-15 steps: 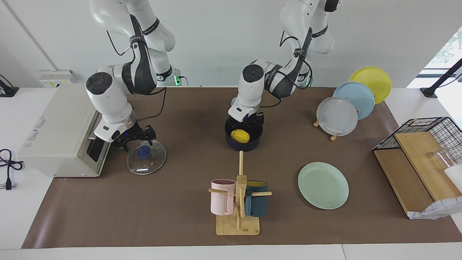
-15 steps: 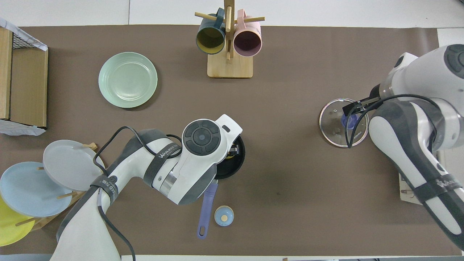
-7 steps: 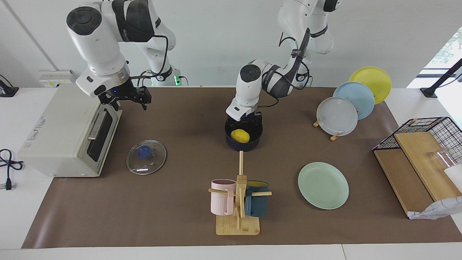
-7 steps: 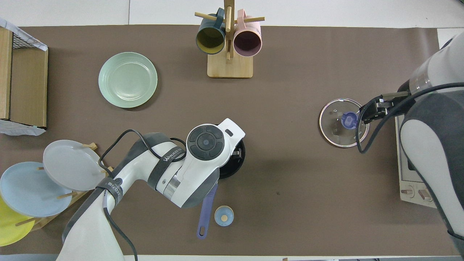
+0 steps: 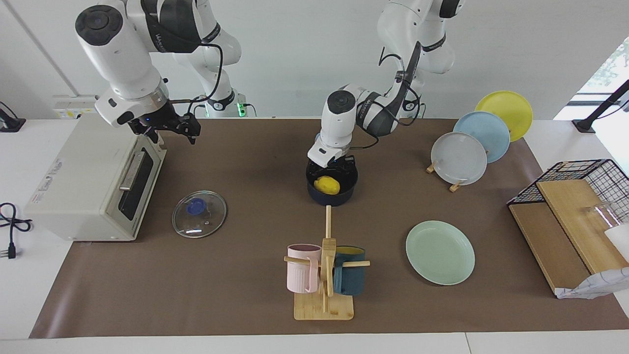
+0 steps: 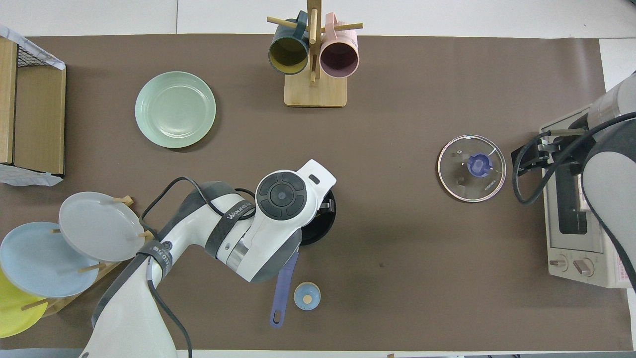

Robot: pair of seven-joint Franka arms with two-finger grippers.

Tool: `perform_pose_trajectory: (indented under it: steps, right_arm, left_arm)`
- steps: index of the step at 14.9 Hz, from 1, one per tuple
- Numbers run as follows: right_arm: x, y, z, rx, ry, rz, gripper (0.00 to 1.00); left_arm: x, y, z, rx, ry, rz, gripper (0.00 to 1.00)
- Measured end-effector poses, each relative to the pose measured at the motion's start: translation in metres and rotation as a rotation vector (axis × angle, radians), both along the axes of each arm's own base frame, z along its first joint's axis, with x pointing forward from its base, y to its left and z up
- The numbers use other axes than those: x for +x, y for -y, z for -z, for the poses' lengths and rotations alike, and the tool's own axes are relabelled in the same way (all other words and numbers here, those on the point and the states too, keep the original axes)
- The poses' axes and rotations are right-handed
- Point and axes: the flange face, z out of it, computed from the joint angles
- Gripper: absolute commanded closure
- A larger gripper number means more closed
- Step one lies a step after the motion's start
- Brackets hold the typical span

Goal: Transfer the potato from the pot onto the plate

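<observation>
While over one pot holding one potato, left gripper aperture unreadable; one mint plate well apart; right gripper spread, empty, above toaster oven.

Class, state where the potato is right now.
The potato lies inside the pot mid-table, directly under the left end effector, nearer the robots than the mug rack.
</observation>
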Motion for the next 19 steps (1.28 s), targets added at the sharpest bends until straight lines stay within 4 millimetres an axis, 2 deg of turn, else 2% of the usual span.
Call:
perform_pose_trajectory:
  steps: [2,3,7,8,10,16,19]
  right_arm:
    - [-0.010,-0.010,0.002,0.002,0.011,-0.020,0.00]
    - [-0.015,-0.014,0.001,0.002,0.021,-0.028,0.00]
    - [-0.016,-0.004,-0.002,0.005,0.055,-0.010,0.00]
    - [-0.015,-0.001,-0.001,0.005,0.054,-0.004,0.00]
    - [-0.011,0.006,0.000,0.005,0.051,0.010,0.00]
    - [-0.009,0.009,0.002,0.004,0.041,0.014,0.00]
    - [-0.009,0.014,0.003,0.003,0.035,0.024,0.00]
  left_arm:
    - [0.001,0.000,0.003,0.000,0.001,-0.003,0.17]
    - [0.001,0.000,0.004,-0.001,0.001,-0.003,0.25]
    - [0.002,0.001,0.001,-0.009,0.010,-0.004,0.89]
    - [0.003,0.001,-0.001,-0.011,0.013,-0.004,1.00]
    - [0.003,0.001,-0.001,-0.012,0.013,-0.004,1.00]
    - [0.003,0.001,-0.001,-0.012,0.014,-0.005,1.00]
    - [0.006,-0.002,-0.012,-0.010,0.014,-0.010,1.00]
